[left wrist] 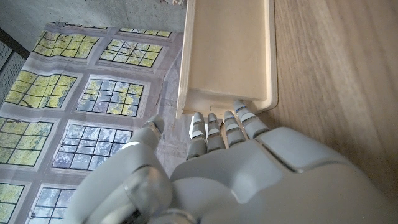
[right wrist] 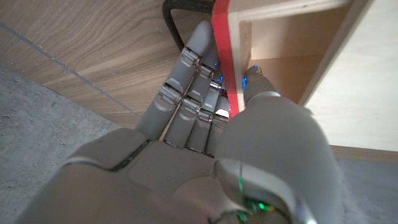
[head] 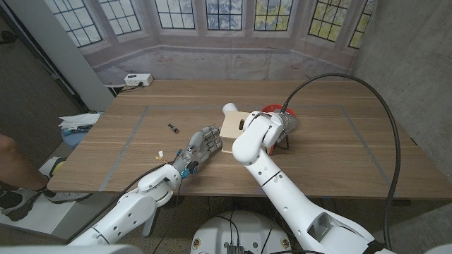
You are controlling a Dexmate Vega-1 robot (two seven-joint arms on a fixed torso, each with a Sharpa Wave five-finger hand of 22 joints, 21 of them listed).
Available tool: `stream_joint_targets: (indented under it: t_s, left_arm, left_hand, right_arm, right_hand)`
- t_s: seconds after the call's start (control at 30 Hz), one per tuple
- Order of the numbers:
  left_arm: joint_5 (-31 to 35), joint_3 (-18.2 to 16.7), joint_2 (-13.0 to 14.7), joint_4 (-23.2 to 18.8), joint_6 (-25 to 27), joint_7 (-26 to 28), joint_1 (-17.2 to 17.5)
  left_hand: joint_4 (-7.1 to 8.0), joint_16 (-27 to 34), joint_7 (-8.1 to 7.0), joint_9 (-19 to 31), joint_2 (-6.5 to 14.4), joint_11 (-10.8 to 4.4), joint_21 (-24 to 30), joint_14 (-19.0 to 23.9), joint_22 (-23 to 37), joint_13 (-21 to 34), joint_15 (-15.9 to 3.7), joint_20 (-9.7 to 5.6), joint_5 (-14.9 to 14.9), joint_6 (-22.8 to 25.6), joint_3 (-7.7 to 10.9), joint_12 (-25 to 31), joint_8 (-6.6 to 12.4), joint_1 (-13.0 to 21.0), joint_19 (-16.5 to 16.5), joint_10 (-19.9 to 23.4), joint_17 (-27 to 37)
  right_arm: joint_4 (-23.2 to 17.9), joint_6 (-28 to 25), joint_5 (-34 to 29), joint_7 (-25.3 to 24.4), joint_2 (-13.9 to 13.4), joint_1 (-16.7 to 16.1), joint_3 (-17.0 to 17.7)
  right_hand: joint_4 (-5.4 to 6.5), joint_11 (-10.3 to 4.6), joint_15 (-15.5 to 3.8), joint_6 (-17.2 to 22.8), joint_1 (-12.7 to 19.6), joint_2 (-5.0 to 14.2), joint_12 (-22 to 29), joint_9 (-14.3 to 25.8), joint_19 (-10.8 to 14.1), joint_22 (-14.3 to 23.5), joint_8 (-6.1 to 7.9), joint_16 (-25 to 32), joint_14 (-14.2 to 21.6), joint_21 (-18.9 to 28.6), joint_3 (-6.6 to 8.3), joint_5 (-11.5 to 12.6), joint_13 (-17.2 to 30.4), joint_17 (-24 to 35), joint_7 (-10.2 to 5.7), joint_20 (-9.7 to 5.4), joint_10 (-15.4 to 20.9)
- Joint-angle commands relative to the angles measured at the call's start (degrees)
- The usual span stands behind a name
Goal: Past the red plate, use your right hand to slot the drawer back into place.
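A light wooden drawer box (head: 232, 125) stands at the table's middle. My left hand (head: 203, 146) reaches it from the near left, fingers apart, fingertips (left wrist: 214, 124) touching the box's end (left wrist: 227, 56). My right hand (head: 277, 130) is on the box's right side, mostly hidden behind my forearm. In the right wrist view the right hand (right wrist: 211, 124) pinches the drawer's red edge (right wrist: 222, 56), fingers on the outside, thumb in the open wooden compartment (right wrist: 286, 43). The red plate (head: 280, 111) shows just beyond that hand, over a black wire stand (head: 286, 144).
A small dark piece (head: 171, 128) and small white bits (head: 161, 153) lie on the left half of the table (head: 339, 148). A white rounded object (head: 229, 109) stands behind the box. A power strip (head: 138, 80) sits off the far left corner. A person's leg (head: 10, 159) shows at the left edge.
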Motion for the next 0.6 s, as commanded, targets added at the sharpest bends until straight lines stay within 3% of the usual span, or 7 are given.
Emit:
stream_joint_targets:
  t_s: [0.03,0.27,0.6]
  left_arm:
    - [-0.08,0.14,-0.26,0.57,1.01,-0.71,-0.71]
    - [0.09,0.04,-0.18,0.68,1.13,-0.93,-0.82]
    - [0.36,0.09,-0.33,0.83,1.14,-1.07,-0.95]
  left_hand:
    - [0.27,-0.09,0.06,0.2,0.31,0.13,0.2,0.18,0.2,0.16,0.4,-0.13,0.18,0.03,0.24,-0.16,-0.01,-0.06,-0.07,0.01,0.2]
    - [0.27,-0.13,-0.05,0.19,0.35,0.15,0.19,0.1,0.2,0.15,0.27,-0.29,0.2,-0.46,0.42,-0.32,-0.16,-0.06,-0.03,-0.34,0.17]
    - [0.28,-0.14,-0.11,0.18,0.36,0.16,0.17,0.11,0.2,0.13,0.3,-0.34,0.22,-0.51,0.62,-0.35,-0.11,-0.07,-0.03,-0.39,0.14]
  right_arm:
    - [-1.6,1.63,-2.42,2.1,0.66,-0.67,1.04]
    - [-2.56,2.69,-3.29,2.55,1.06,-1.22,1.42]
    - [-4.0,3.83,-3.07,3.76,1.28,-1.72,1.64]
  right_hand:
    - [0.67,0.52,-0.11,-1.05,0.33,2.17,-1.0,-0.12,-0.39,0.0,-0.18,-0.48,-0.86,-0.36,-0.26,0.11,-0.42,0.42,0.16,0.53,-1.08]
    - [0.53,1.88,1.54,-3.4,-1.29,1.79,-3.64,-0.4,-2.01,-0.08,-0.41,-1.64,-3.68,-1.42,-0.8,0.26,-1.72,0.88,0.96,1.87,-4.55]
    - [0.3,2.82,2.5,-5.62,-2.35,1.16,-5.49,-0.57,-3.15,-0.12,-0.55,-2.25,-5.7,-2.26,-1.36,0.22,-2.46,1.24,1.51,2.67,-6.59]
